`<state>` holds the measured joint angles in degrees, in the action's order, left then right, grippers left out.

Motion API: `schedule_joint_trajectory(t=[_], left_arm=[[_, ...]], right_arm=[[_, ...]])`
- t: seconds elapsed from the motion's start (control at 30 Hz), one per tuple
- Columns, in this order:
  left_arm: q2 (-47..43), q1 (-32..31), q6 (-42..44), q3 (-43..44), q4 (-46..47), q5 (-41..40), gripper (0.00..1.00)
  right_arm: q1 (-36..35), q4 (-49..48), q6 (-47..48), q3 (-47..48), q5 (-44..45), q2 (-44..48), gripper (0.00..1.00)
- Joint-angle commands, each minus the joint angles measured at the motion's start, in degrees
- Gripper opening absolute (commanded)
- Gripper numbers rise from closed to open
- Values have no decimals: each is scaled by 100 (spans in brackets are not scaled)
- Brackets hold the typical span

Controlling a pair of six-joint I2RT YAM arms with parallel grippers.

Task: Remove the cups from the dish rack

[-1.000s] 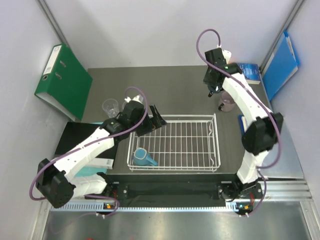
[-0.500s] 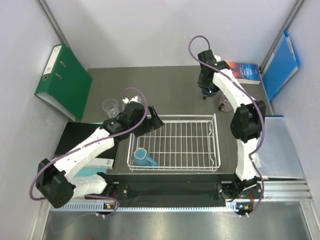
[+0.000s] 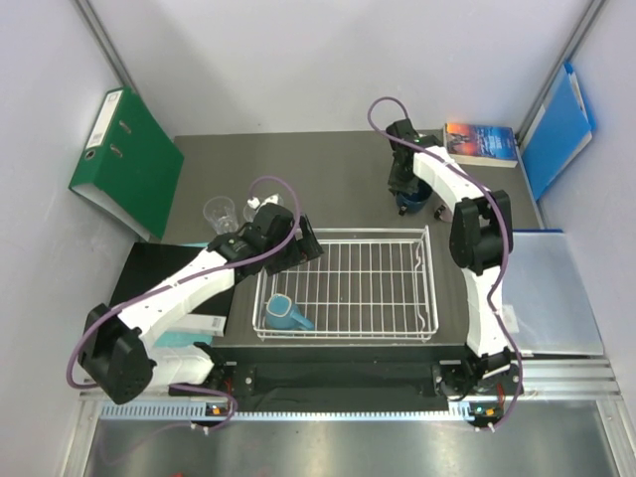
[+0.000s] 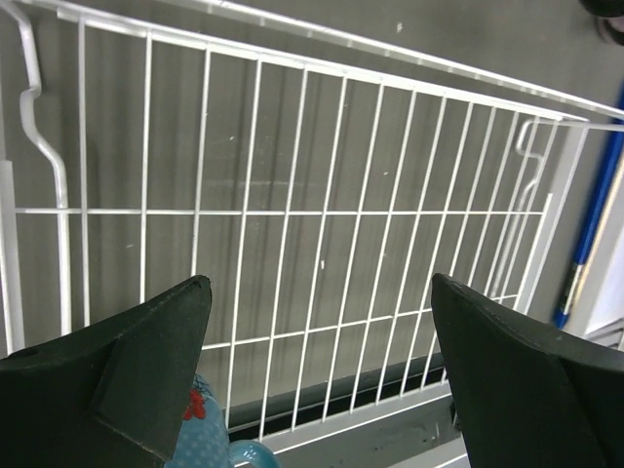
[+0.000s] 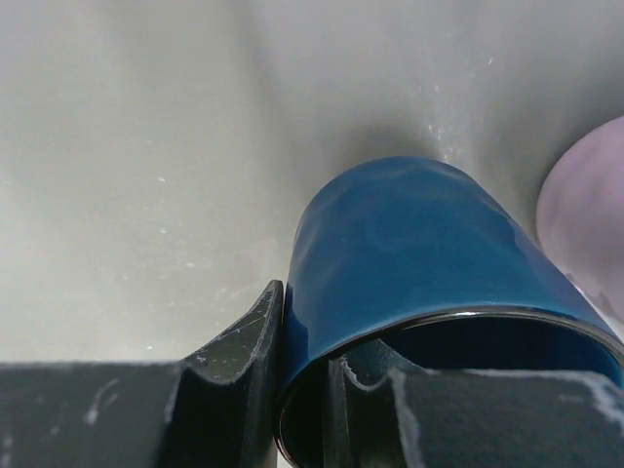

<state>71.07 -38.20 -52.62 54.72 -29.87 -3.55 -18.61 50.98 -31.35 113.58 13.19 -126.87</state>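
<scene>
The right gripper (image 5: pixel 304 343) was clamped on the rim of the dark navy mug (image 5: pixel 409 244), with one finger (image 5: pixel 239 341) pressed to the outside of the wall and the other inside the mouth. The mug was held over the grey table (image 5: pixel 117 146). The pale pink mug (image 5: pixel 585 214) stood just beside the gripper on its right, close to the navy mug. Seen from above, this gripper was beyond the far edge of the dish rack (image 3: pixel 378 283), outside the wire.

The left gripper (image 4: pixel 320 292) hung with its fingers spread wide and nothing between them, above the rack's far left corner. Below it and nearer the arm bases, the light teal-blue mug (image 3: pixel 285 313) stood upside down in the rack's near left corner, the one cup seen in the rack. A clear tumbler (image 3: pixel 219 212) stood on the table to the left of the left gripper, outside the rack.
</scene>
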Motion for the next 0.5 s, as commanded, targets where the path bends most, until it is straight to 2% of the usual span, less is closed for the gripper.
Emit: schedule_joint_trajectory(t=[0.0, 0.3, 0.4, 0.47], left_arm=[[91, 23, 94, 215, -81, -85, 99], [293, 31, 85, 215, 16, 21, 99], [329, 31, 85, 241, 51, 48, 99], [338, 31, 85, 267, 43, 39, 99]], right_arm=[[51, -396, -90, -239, -9, 145, 0], [42, -642, -116, -978, -106, 355, 2], [33, -721, -108, -1101, -176, 469, 11], [42, -782, -82, -1145, -273, 540, 24]])
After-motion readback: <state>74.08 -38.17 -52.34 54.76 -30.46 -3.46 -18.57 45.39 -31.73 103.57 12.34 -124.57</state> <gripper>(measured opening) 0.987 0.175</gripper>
